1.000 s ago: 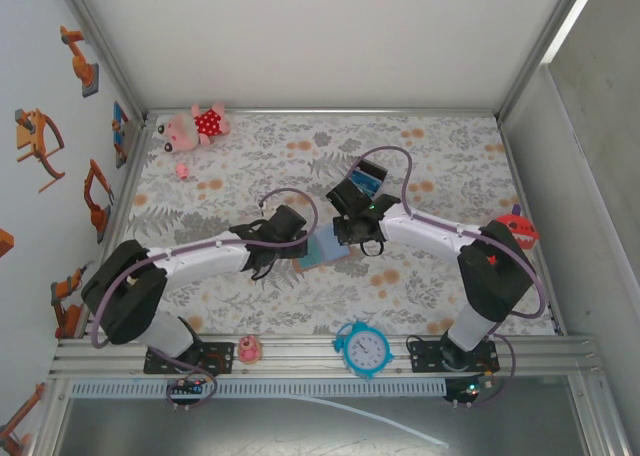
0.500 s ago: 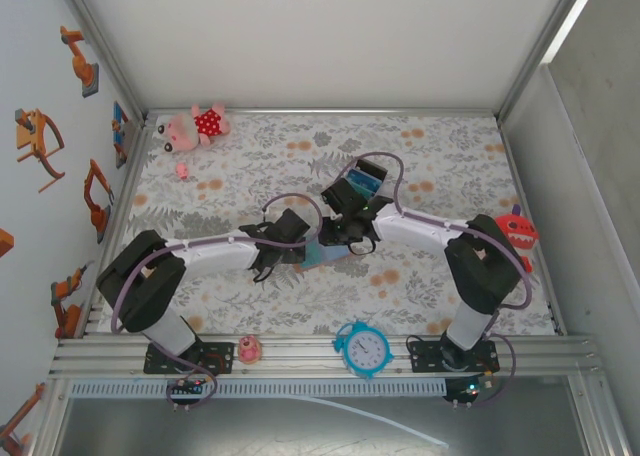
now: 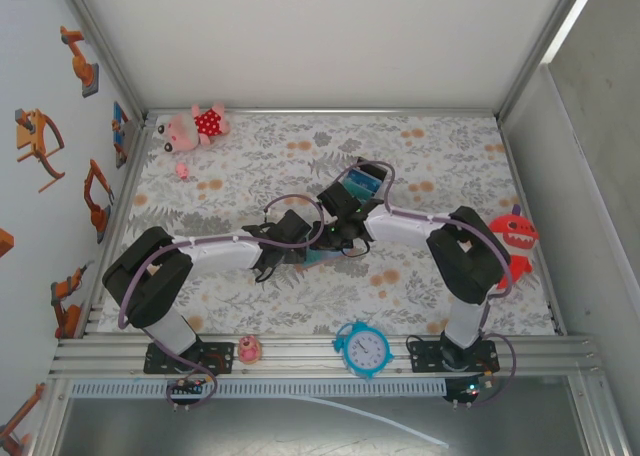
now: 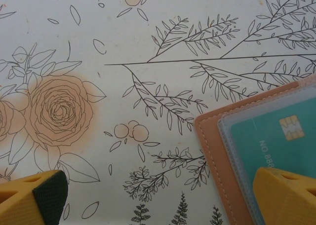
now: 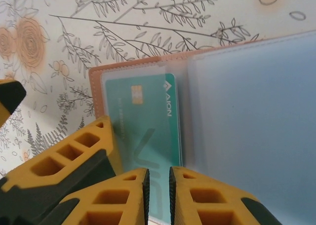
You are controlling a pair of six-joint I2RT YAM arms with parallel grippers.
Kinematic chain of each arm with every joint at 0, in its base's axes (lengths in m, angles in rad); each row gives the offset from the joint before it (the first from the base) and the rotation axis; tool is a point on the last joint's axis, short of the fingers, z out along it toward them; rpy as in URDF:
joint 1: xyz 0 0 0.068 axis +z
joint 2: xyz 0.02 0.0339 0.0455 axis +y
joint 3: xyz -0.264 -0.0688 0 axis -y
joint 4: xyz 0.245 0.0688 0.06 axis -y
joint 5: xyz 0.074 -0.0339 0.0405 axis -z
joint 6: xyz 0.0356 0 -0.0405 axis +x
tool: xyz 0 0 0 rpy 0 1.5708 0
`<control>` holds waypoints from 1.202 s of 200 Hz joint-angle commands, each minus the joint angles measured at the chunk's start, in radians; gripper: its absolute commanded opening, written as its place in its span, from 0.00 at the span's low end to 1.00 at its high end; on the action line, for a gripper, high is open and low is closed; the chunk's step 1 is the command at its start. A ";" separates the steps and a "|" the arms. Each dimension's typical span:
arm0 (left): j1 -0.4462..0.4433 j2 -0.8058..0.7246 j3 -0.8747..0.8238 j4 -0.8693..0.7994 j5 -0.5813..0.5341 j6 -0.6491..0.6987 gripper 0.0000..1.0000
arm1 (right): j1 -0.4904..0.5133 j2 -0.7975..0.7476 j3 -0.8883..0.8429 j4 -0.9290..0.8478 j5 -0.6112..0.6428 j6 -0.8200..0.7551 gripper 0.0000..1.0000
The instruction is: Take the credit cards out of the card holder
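Card holder (image 5: 207,111) open and flat on the flower-print table (image 3: 430,296), about midway between the left and right edges and a little toward the near edge, hemmed in by both gripper heads in the top view. Tan leather border around clear sleeves. In the sleeve nearest the holder's outer edge, a teal card (image 5: 148,126) with a gold chip and the word AION; next to it, a cloudy blue-grey sleeve (image 5: 261,131), contents not readable.

Left gripper (image 4: 158,198) released, spread wide: one yellow fingertip (image 4: 34,195) over bare tablecloth just off the holder's edge, the other fingertip (image 4: 289,195) over the teal card's sleeve, just below the chip. Touching or hovering there: cannot tell.

Right gripper (image 5: 157,195) clenched almost fully, only a thin slit left between its yellow fingers (image 5: 207,200), tips over the lower end of the teal card. Nothing visibly pinched in the slit.

Elsewhere: black box (image 3: 362,181) of teal-blue cards just beyond the right gripper, toward the far edge; pink plush toy (image 3: 195,126) in the far left corner; red toy (image 3: 515,231) at the right edge; blue clock (image 3: 363,348) on the near rail.
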 commanded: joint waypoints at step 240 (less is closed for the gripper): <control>-0.004 0.051 0.019 -0.070 -0.007 -0.001 0.97 | -0.086 0.061 -0.230 0.570 -0.337 0.270 0.12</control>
